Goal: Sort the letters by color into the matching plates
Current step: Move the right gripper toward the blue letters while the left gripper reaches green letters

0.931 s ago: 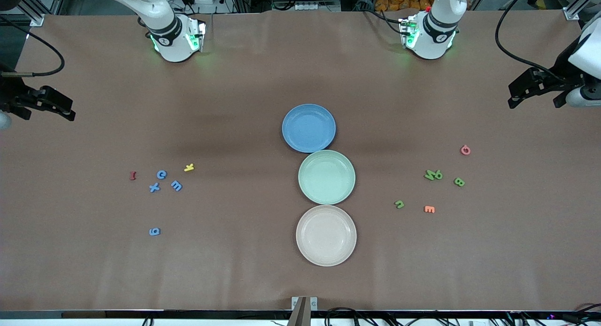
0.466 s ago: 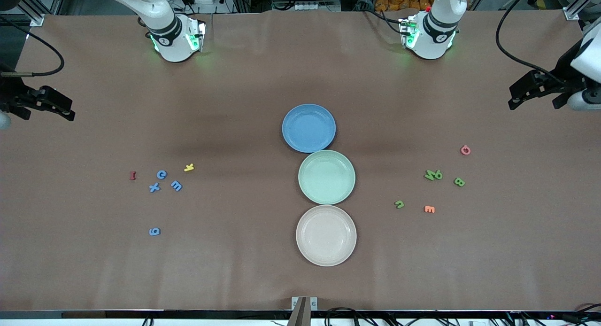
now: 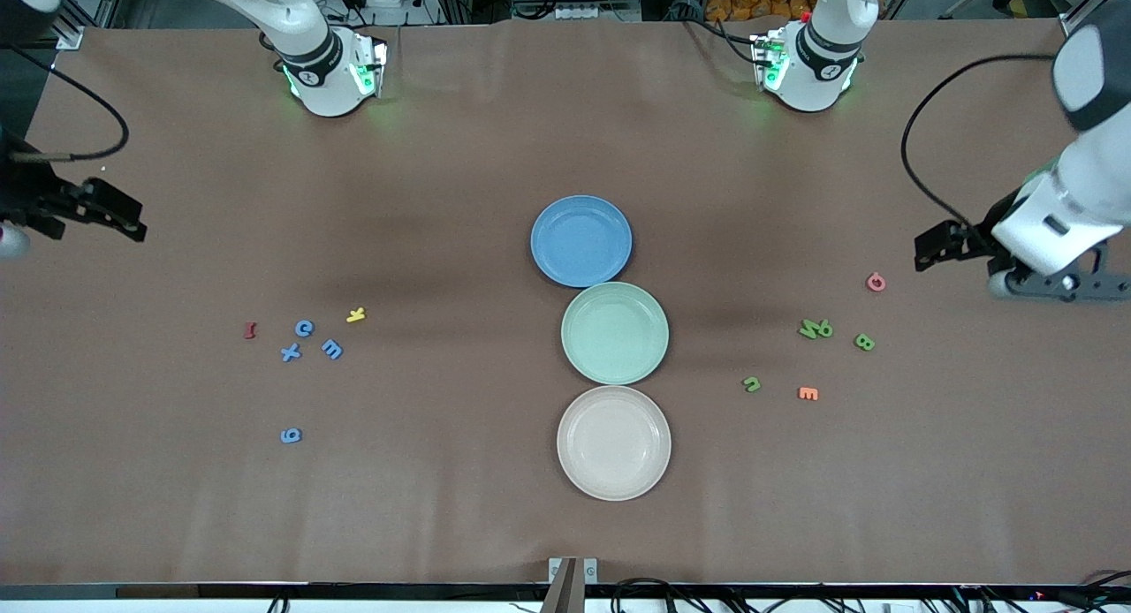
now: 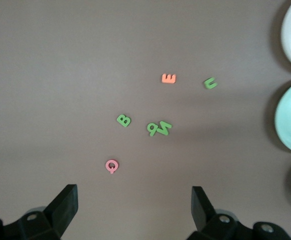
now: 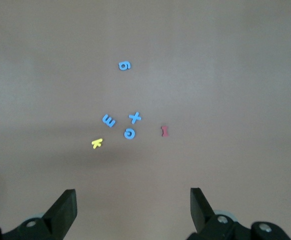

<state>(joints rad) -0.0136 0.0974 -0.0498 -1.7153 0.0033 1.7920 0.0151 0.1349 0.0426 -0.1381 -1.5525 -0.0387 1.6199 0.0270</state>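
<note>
The blue plate (image 3: 580,240) and the mint green plate (image 3: 614,332) lie mid-table, both empty. Four blue letters lie toward the right arm's end: a C (image 3: 304,328), an X (image 3: 291,352), an E (image 3: 332,349) and a 6 (image 3: 291,435). Four green letters lie toward the left arm's end: a touching pair (image 3: 815,329), a B (image 3: 864,342) and an n (image 3: 751,383). My left gripper (image 3: 994,268) hangs open and empty (image 4: 134,210) in the air close to the green letters. My right gripper (image 3: 106,215) hangs open and empty (image 5: 133,210) at the table's end.
A cream plate (image 3: 613,442) touches the green plate, nearer the front camera. A red piece (image 3: 250,330) and a yellow k (image 3: 355,314) lie by the blue letters. A pink Q (image 3: 876,282) and an orange E (image 3: 808,393) lie by the green ones.
My left arm has swung in from the table's end toward the pink Q and the green letters. My right gripper has shifted only slightly. No letter or plate has moved.
</note>
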